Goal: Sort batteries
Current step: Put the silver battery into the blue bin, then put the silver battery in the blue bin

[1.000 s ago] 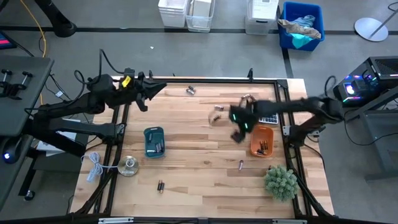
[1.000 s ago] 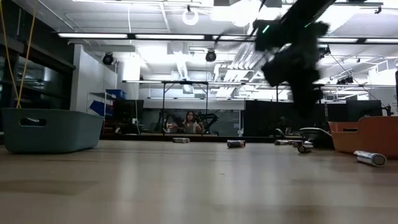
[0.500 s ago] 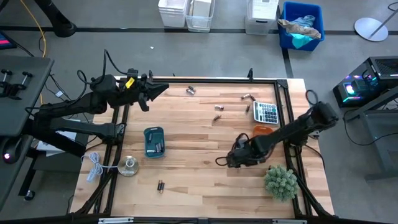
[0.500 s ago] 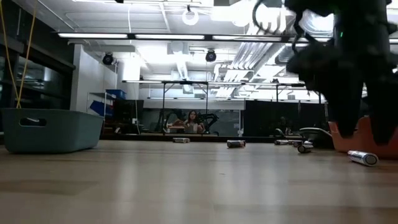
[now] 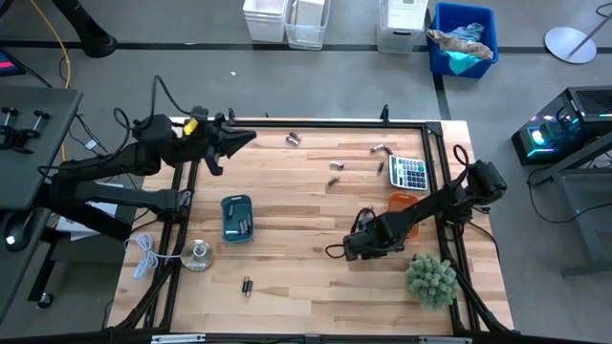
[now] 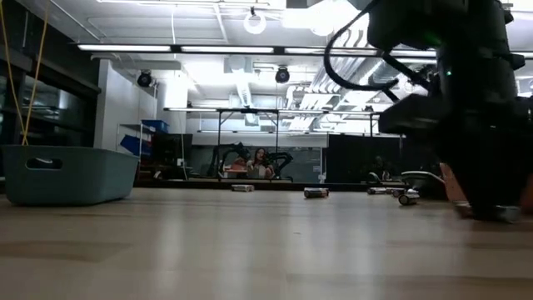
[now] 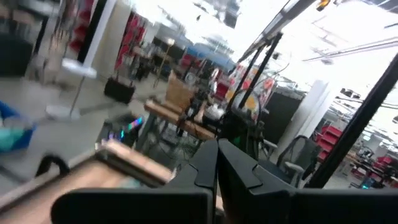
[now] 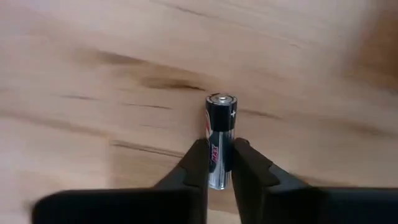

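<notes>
The right gripper (image 8: 217,163) pinches a black, silver-capped cylindrical battery (image 8: 220,138) on the wooden desk (image 8: 93,93), seemingly to lift and sort it.

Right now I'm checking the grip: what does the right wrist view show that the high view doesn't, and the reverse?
Only the right wrist view shows the right tool shut on a battery lying on the wood. Only the high view shows the teal tray, orange tray, calculator, scattered batteries and the left tool waiting at the table's far left edge. Both show the wooden table.
</notes>
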`<action>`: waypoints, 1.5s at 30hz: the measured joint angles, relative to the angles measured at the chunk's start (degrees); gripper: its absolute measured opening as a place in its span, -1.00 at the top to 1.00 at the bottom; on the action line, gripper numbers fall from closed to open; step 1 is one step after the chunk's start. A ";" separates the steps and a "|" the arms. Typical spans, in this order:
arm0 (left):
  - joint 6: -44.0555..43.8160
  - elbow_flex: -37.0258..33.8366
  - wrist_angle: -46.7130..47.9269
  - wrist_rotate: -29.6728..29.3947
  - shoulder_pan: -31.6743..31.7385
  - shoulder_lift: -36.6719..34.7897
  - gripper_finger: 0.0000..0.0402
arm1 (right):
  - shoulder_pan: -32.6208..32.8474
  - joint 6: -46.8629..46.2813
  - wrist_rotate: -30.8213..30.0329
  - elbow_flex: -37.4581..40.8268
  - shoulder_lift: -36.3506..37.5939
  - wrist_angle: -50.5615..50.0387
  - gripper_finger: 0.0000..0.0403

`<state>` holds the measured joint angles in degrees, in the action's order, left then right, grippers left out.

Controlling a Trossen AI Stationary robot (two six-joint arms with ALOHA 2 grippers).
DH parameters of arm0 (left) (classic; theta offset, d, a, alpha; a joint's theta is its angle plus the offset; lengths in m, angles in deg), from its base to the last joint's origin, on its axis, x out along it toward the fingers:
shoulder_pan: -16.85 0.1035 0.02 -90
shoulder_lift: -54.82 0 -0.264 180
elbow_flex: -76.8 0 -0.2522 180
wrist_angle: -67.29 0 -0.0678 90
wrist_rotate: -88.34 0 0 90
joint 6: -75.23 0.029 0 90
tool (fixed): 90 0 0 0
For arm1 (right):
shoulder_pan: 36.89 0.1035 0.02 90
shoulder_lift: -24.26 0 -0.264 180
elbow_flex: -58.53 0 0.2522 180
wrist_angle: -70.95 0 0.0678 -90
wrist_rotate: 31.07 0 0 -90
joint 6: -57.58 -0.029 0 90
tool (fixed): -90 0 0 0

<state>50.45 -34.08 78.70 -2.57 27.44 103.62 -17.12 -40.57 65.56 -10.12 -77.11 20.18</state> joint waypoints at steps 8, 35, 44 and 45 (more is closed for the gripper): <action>6.36 0.00 -5.40 -1.75 0.00 -3.08 1.00 | -12.84 27.16 -11.60 -11.33 -2.92 22.63 0.83; 2.66 0.00 -4.87 -4.35 -0.11 -3.72 1.00 | -23.29 58.49 16.51 -77.04 -46.37 16.76 -0.01; 4.74 0.00 -4.38 -4.55 -0.07 -3.71 1.00 | -29.88 87.31 3.33 -78.85 -36.76 -21.82 -0.18; 5.30 0.00 -4.20 -4.54 -0.07 -3.72 1.00 | -31.11 90.08 1.05 -77.18 -35.38 -25.11 -0.18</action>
<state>55.75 -34.08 74.50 -7.11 27.38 99.90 -48.23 49.51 66.61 -87.30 -112.48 -4.93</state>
